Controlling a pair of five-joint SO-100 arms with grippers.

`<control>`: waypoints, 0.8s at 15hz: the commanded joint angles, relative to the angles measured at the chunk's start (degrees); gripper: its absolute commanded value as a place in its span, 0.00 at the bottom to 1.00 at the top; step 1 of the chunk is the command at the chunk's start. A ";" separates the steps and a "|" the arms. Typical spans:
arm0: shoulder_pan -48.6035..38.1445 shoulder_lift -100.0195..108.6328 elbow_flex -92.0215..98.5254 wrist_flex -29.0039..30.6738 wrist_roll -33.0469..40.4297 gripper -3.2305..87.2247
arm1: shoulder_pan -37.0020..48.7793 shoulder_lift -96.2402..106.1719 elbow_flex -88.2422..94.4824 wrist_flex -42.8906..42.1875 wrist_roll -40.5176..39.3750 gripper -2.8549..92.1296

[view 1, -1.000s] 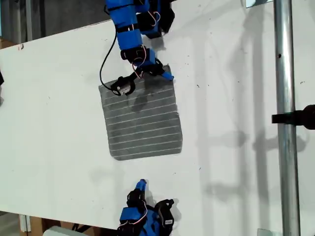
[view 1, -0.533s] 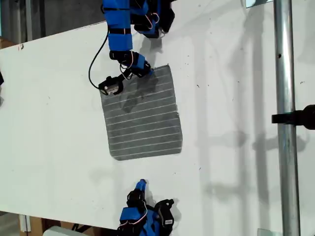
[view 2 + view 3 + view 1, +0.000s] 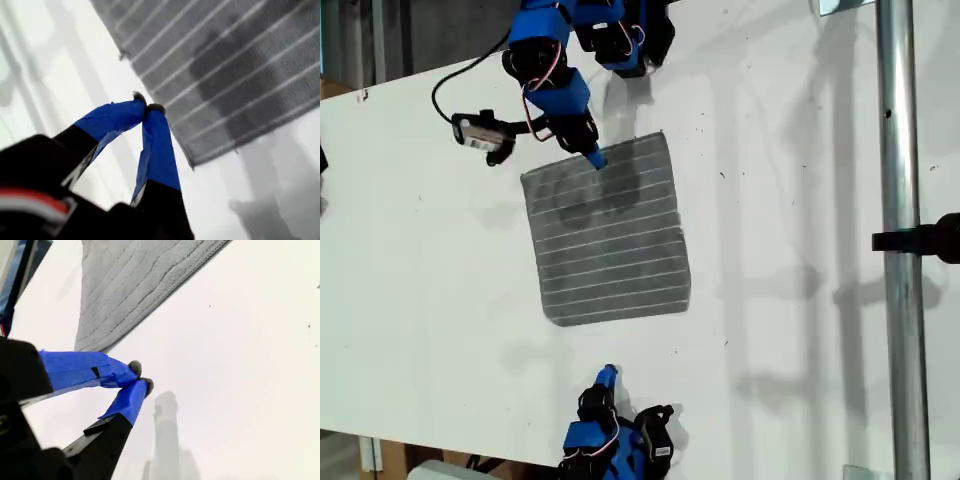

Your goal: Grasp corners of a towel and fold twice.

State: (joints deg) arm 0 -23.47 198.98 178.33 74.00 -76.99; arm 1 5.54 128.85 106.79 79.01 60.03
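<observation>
- Flat on the white table point(image 3: 800, 330) lies the towel point(image 3: 608, 240): grey, woven, roughly square, with thin pale stripes and slightly rounded corners point(image 3: 556, 320).
- My first gripper point(image 3: 145, 108), blue-taped, is closed on nothing, tips over the towel's edge.
- My second gripper point(image 3: 141, 376), closed and empty, sits near a corner.

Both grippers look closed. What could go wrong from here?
My first gripper is shut and empty along the towel's edge, away from either corner; lowering it may just bunch the cloth.
My second gripper is shut over bare table, clear of the towel; a one-sided lift could drag it.
</observation>
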 commanded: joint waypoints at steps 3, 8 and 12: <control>-0.35 0.26 0.26 -0.09 -0.26 0.04 | -0.53 -0.09 -1.23 -2.29 -4.22 0.03; -0.44 0.26 0.26 -0.26 -0.18 0.04 | -8.96 -15.73 -9.67 16.08 -17.75 0.14; -0.35 0.26 0.26 -0.35 0.09 0.04 | -8.53 -12.74 -4.83 16.61 -18.11 0.50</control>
State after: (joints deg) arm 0 -23.47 198.98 178.33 74.00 -76.99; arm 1 -3.52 112.85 101.16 95.71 42.10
